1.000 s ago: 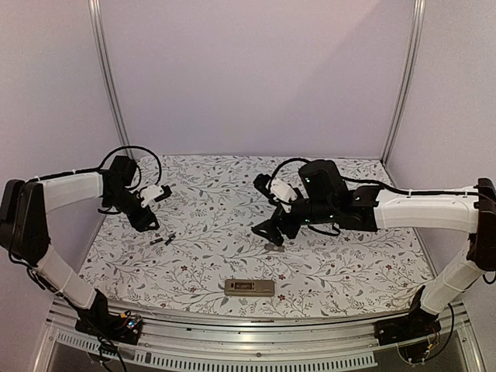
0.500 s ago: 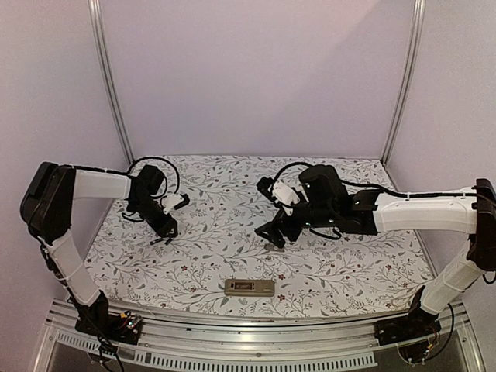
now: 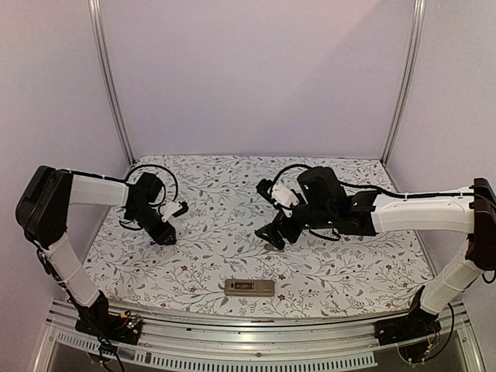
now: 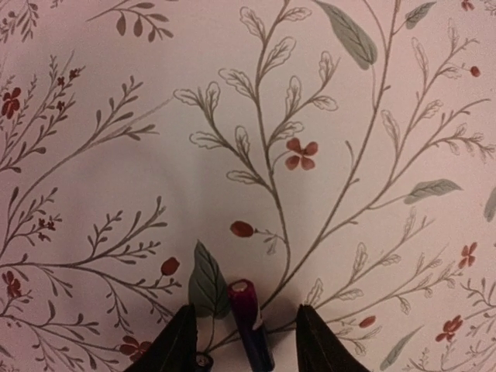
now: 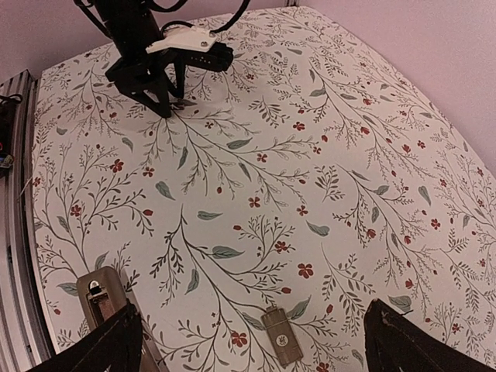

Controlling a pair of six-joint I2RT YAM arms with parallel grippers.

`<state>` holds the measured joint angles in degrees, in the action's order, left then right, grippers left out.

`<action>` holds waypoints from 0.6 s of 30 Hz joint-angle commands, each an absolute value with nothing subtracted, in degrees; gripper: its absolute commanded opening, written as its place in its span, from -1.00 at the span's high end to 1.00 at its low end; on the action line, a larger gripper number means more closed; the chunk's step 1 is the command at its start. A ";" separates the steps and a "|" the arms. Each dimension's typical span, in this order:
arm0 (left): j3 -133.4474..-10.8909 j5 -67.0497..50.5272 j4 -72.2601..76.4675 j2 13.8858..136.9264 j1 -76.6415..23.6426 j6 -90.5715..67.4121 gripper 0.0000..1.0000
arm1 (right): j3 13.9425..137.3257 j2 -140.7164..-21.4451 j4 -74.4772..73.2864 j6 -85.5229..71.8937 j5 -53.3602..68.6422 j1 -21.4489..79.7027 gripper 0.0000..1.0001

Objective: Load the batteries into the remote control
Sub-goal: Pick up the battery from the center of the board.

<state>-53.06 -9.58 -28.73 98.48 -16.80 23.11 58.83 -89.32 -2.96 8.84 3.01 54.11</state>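
Left fingers [image 4: 180,345]: down at the table [image 3: 349,263] on its left side, partly open. One stands on each side of a battery [image 4: 249,324], with a gap showing on both sides, so nothing is gripped yet.
Battery: a dark cell with a reddish end, lying flat on the table between the left fingers and pointing away from the wrist.
Second battery [image 4: 203,361]: only a small round end shows, just beside the left-hand finger at the bottom edge of the wrist view. It is too cropped to be sure.
Remote control [image 3: 249,287]: in the middle at the near edge of the table, back up with the dark recess exposed, well apart from both arms.
Grey piece [image 5: 280,337]: a small flat tab on the table just below the right wrist, possibly the battery cover.
Right fingers [image 5: 116,349]: spread wide and holding nothing, hovering over the middle of the table, right of centre.
Step in hand: picking up the first battery; nothing is loaded yet.
Next move: the left fingers need to shut squarely on the cell without pinching its neighbour, then lift it and carry it right and nearer, to the recess.
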 commanded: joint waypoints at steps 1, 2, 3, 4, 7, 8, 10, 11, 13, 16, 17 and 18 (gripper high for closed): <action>-51.77 -8.98 -27.38 98.17 -17.66 22.61 0.25 | 58.45 -89.71 -2.76 8.72 2.28 54.32 -0.97; -51.83 -8.92 -27.26 98.43 -17.64 22.59 0.35 | 58.52 -89.73 -2.79 8.64 2.24 54.32 -0.97; -51.92 -8.93 -27.25 98.51 -17.67 22.51 0.44 | 58.49 -89.69 -2.88 8.53 2.20 54.32 -0.97; -51.94 -8.96 -27.33 98.52 -17.73 22.35 0.57 | 58.48 -89.62 -2.94 8.42 2.15 54.32 -0.97; -53.01 -8.34 -27.44 98.31 -18.15 20.78 0.95 | 58.20 -89.17 -2.99 8.36 1.74 54.36 -0.97; -54.18 -8.52 -27.86 98.20 -18.18 19.45 1.00 | 58.12 -89.06 -2.99 8.35 1.60 54.32 -0.97; -57.09 -10.26 -29.34 98.01 -18.47 16.76 1.00 | 58.17 -89.08 -2.91 8.39 1.46 54.39 -0.97; -58.57 -11.30 -30.38 98.04 -18.74 15.40 1.00 | 58.23 -89.15 -2.84 8.47 1.37 54.34 -0.97; -61.35 -13.29 -32.37 98.00 -19.46 12.29 1.00 | 58.54 -89.41 -2.74 8.52 1.11 54.32 -0.96; -64.92 -16.73 -34.58 97.43 -20.58 8.53 1.00 | 58.88 -89.64 -2.52 8.46 0.44 54.33 -0.96; -66.09 -17.99 -34.78 96.67 -20.78 7.39 1.00 | 58.78 -89.56 -2.31 8.20 0.35 54.24 -0.97; -66.85 -19.31 -34.65 95.57 -20.82 6.12 1.00 | 58.73 -89.41 -2.10 7.98 0.35 54.20 -0.96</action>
<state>-63.09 -13.06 -31.94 98.37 -19.35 12.91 58.83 -89.32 -2.96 8.80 1.78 54.11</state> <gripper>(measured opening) 0.038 0.983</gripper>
